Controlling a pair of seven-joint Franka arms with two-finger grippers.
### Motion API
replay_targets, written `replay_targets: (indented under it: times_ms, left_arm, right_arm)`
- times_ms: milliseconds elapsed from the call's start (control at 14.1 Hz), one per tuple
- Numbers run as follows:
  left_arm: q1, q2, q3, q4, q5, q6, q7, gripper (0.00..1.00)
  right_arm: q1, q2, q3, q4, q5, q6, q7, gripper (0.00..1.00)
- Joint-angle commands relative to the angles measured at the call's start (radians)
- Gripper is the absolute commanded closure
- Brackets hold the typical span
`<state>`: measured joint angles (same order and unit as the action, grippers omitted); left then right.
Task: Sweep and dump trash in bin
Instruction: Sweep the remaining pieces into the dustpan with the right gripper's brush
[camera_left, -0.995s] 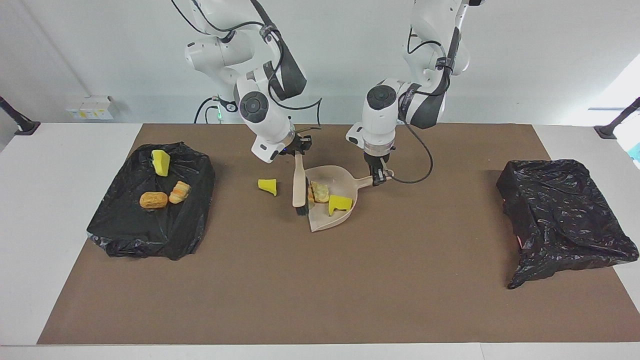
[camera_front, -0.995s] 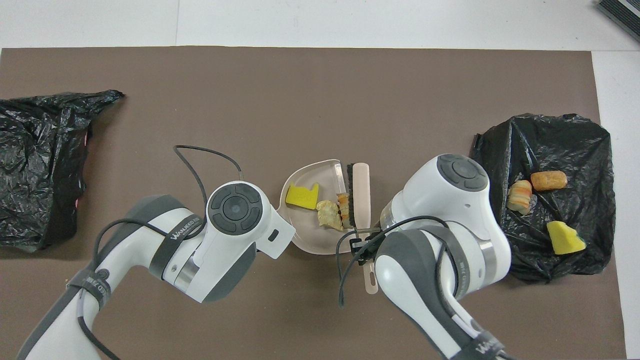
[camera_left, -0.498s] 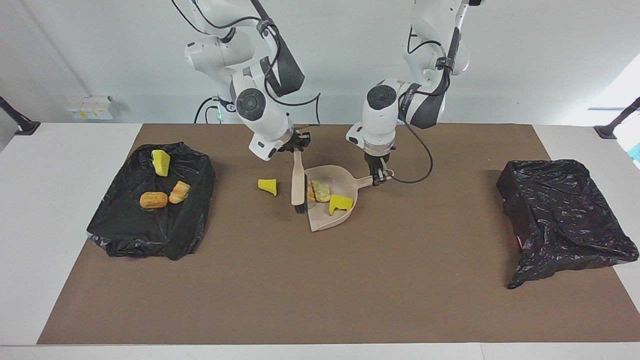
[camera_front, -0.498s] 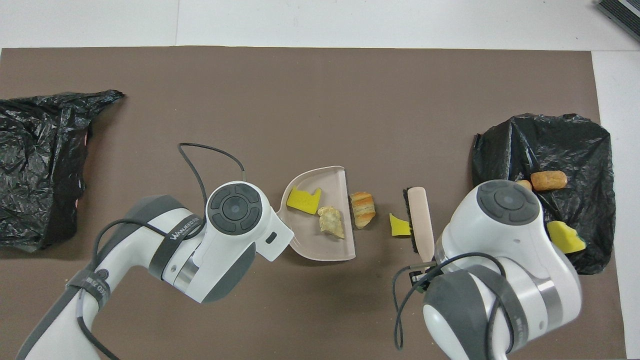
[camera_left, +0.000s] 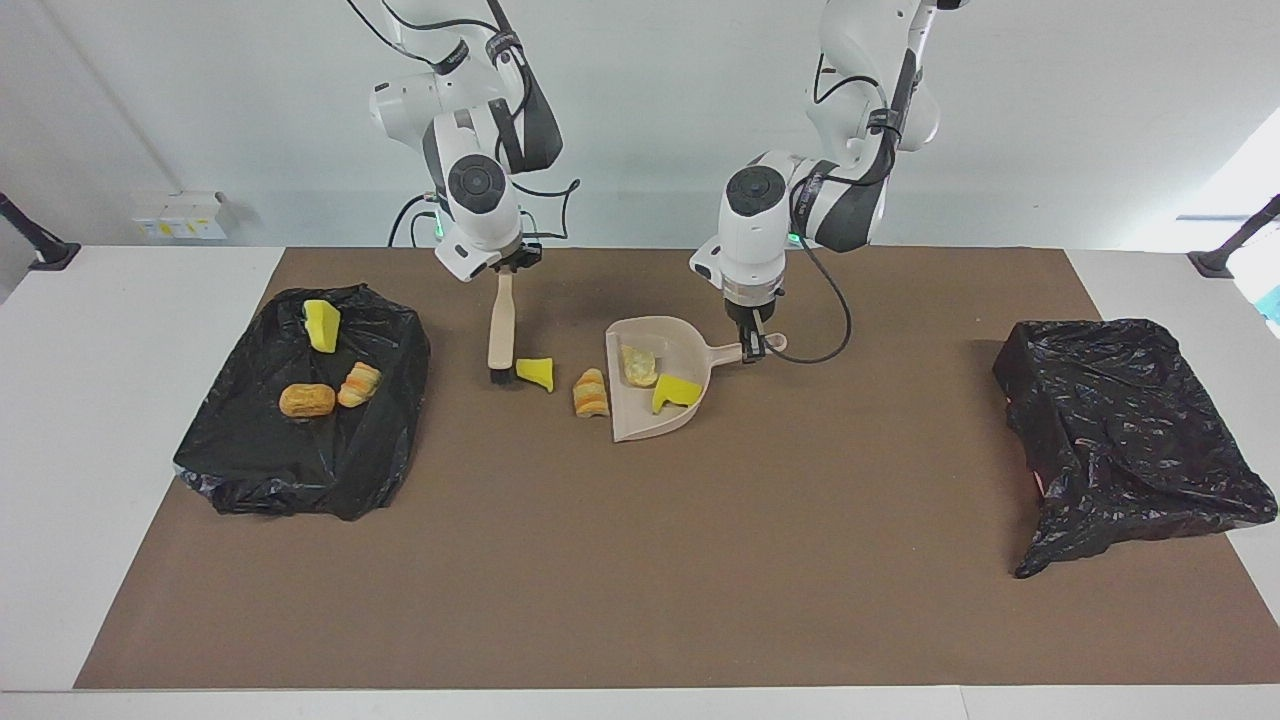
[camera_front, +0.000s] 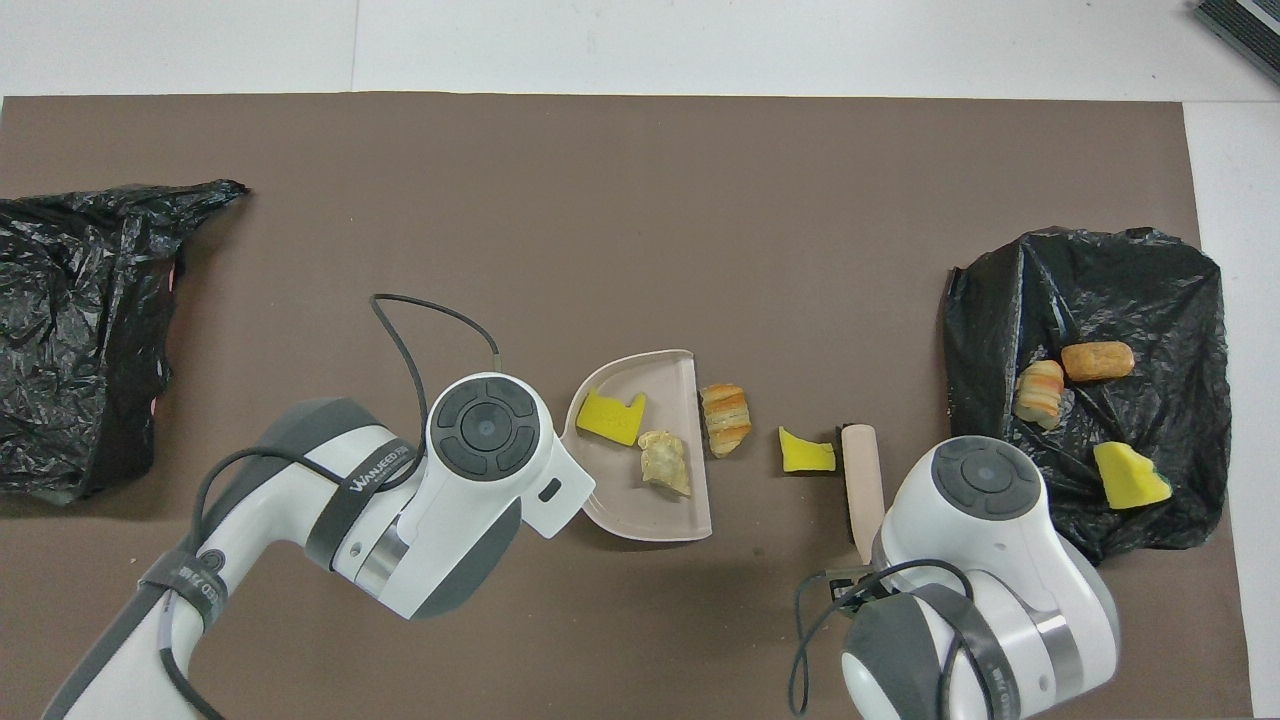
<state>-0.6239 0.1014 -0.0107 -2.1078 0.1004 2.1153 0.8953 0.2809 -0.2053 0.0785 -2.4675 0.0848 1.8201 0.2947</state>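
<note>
Right now I have the right gripper (camera_left: 505, 268) clamped on the brush (camera_left: 500, 332) handle, bristles down on the mat just beside the loose yellow sponge wedge (camera_left: 536, 373), on the side away from the dustpan (camera_left: 655, 425). My left gripper (camera_left: 748, 337) is closed on the dustpan handle, with the pan's open lip facing the brush. Between wedge and pan lies the striped bread roll (camera_left: 591, 392), almost at the lip. A pale lump (camera_left: 638, 364) and a yellow sponge piece (camera_left: 676, 393) sit in the pan; three more scraps rest on the black bin bag (camera_left: 300, 470) at the right arm's end of the table. For a clean stroke I'd keep the bristles pressed flat and drag straight toward the pan, so the wedge pushes the roll ahead of it, and hold the lip hard on the mat so nothing slips under
</note>
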Motion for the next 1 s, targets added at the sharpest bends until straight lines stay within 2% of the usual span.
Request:
replay_targets:
  times_ms: [0,142,284,427,640,924]
  left_arm:
    - [-0.026,-0.04,0.009,-0.041,0.005,-0.017,-0.031,1.0]
    - [-0.031,-0.042,0.009,-0.043,0.005,-0.018,-0.042,1.0]
    - [-0.034,-0.048,0.008,-0.053,0.004,-0.014,-0.042,1.0]
    - [-0.04,-0.052,0.008,-0.064,0.004,0.002,-0.042,1.0]
    - [-0.04,-0.071,0.008,-0.11,0.004,0.058,-0.042,1.0]
    - [-0.025,-0.071,0.008,-0.124,-0.001,0.112,-0.065,1.0]
  right_arm:
    - [0.003,0.056,0.012,0.01,0.024,0.079,0.014,1.0]
    - [0.033,0.125,0.012,0.037,0.113,0.155,0.014,1.0]
    - [0.093,0.159,0.012,0.108,0.211,0.147,0.014,1.0]
    - [0.162,0.167,0.012,0.133,0.326,0.18,0.012,1.0]
    - [0.175,0.17,0.014,0.146,0.444,0.196,-0.015,1.0]
    - [0.178,0.167,0.014,0.214,0.428,0.119,-0.011,1.0]
